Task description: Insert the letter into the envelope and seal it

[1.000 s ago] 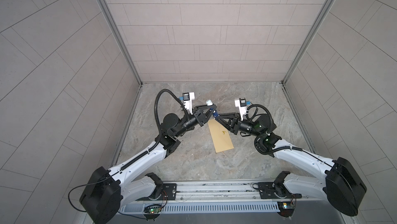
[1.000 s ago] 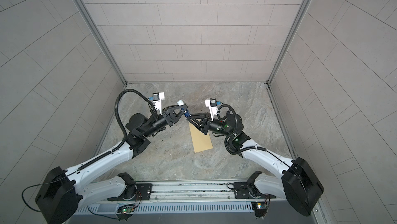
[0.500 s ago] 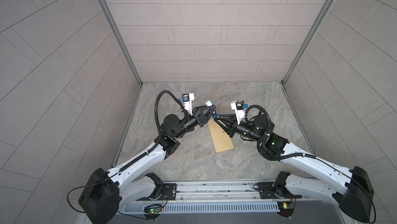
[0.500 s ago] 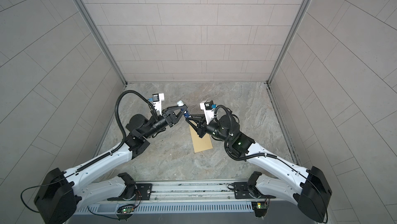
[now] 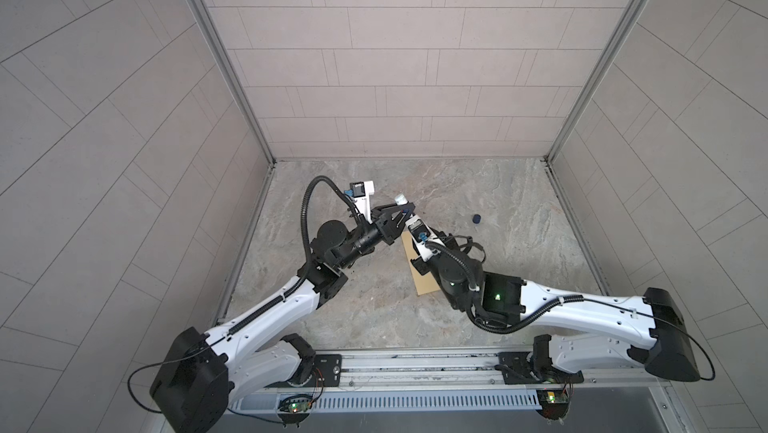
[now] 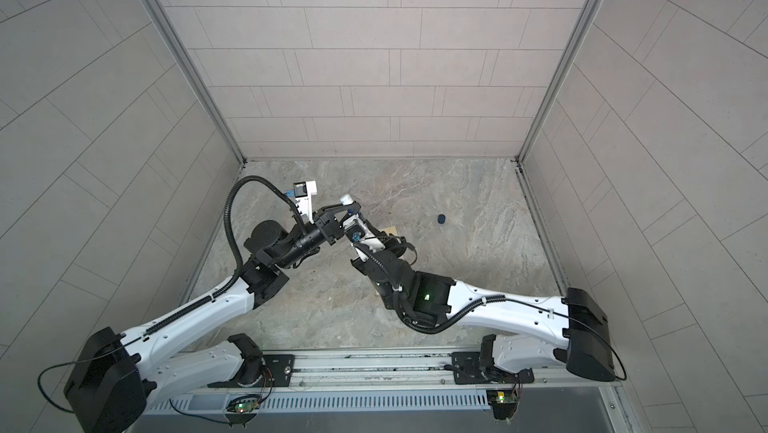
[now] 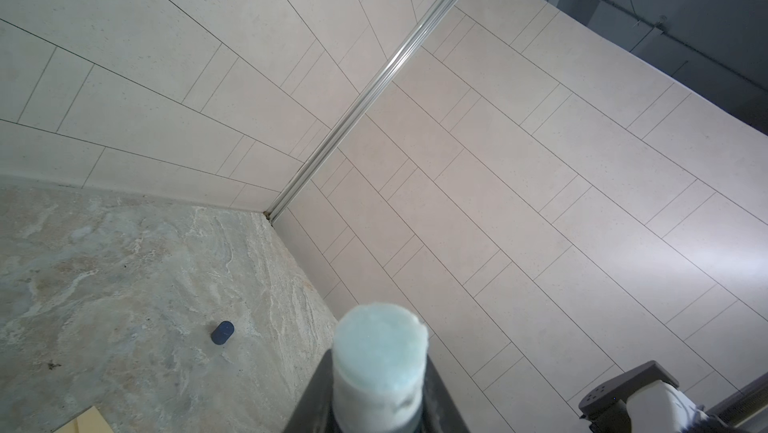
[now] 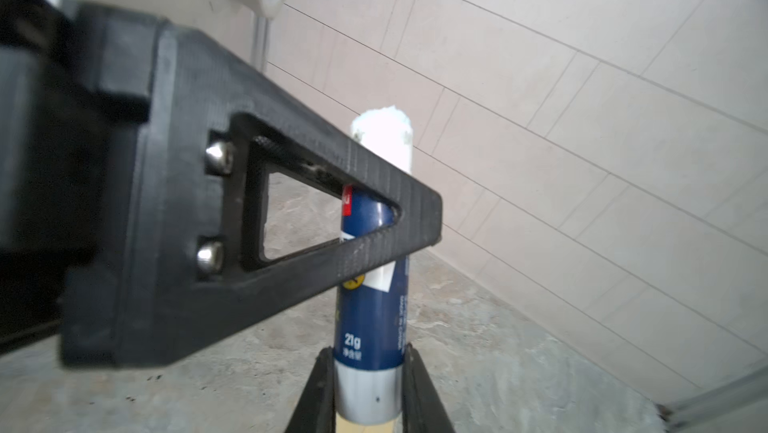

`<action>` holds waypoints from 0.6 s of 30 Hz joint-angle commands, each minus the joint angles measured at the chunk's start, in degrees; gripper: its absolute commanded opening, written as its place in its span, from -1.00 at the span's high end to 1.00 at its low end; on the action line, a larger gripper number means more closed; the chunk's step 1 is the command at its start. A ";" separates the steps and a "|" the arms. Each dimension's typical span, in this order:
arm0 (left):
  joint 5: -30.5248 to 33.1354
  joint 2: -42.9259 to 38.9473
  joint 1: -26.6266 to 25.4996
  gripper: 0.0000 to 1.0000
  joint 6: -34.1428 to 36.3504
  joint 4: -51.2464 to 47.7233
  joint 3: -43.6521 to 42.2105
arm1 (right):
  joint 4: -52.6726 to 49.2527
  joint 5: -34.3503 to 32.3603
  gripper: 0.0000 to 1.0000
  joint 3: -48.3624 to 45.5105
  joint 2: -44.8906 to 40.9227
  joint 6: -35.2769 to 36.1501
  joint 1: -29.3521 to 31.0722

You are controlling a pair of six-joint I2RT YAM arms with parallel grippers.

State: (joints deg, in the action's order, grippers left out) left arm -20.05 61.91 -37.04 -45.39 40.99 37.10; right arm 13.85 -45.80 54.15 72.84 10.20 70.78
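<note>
1. Grip on a blue glue stick (image 8: 370,318) is shared between both grippers, above the far end of the envelope (image 5: 426,285). The stick's pale glue end is uncapped.
2. The upper barrel, just under the glue end, is clamped narrowly by the left gripper (image 7: 378,368). In the right wrist view, one of its black fingers is seen crossing the barrel.
3. The silver base of the stick is pinched by the right gripper (image 8: 368,372), set narrow, with a finger (image 8: 318,389) pressed to each side.
4. The left arm (image 5: 286,302) is raised from the base rail (image 5: 415,362) and bent at the elbow. Its forearm is pointed toward the envelope.
5. The right arm (image 5: 582,306) is stretched low from the rail and bent at the elbow. Its forearm is laid over the envelope and its wrist is turned toward the stick.
6. The envelope is laid flat and slanted on the marbled table (image 5: 519,186). It is mostly covered by the right forearm in both top views, so only a strip of one long edge and the near corner are shown in the left one, and mainly a bit of the far end in the right one.
7. A dark blue cap (image 5: 476,218) is left on the table, well apart from the envelope, on the right arm's side.
</note>
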 commanded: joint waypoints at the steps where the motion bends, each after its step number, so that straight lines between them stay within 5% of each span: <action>1: 2.25 0.46 -0.01 1.00 2.14 -2.89 -0.66 | 7.14 -6.02 1.00 1.90 2.77 11.80 3.81; 6: 2.51 0.05 -0.01 1.00 2.34 -3.29 -0.79 | 5.64 -1.45 0.99 1.27 1.81 8.94 3.71; 8: 2.32 -0.24 0.03 1.00 2.33 -3.37 -0.64 | 1.76 3.80 0.82 1.35 -0.04 5.91 2.74; 12: 0.41 -0.90 0.07 1.00 2.66 -4.52 0.44 | -8.92 29.37 0.08 0.71 -5.68 -4.13 -5.15; 16: -0.83 -2.10 0.12 1.00 3.44 -5.59 1.27 | -10.90 52.25 -0.41 -2.03 -10.59 -12.45 -15.13; 18: -1.89 -2.51 0.12 1.00 3.55 -6.18 2.07 | -11.16 61.35 -0.50 -3.04 -11.84 -15.65 -19.16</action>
State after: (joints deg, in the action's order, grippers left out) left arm -19.84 61.08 -37.04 -43.48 35.05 37.06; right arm 5.91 -6.46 52.60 62.81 2.24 55.05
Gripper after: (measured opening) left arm 0.275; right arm 0.737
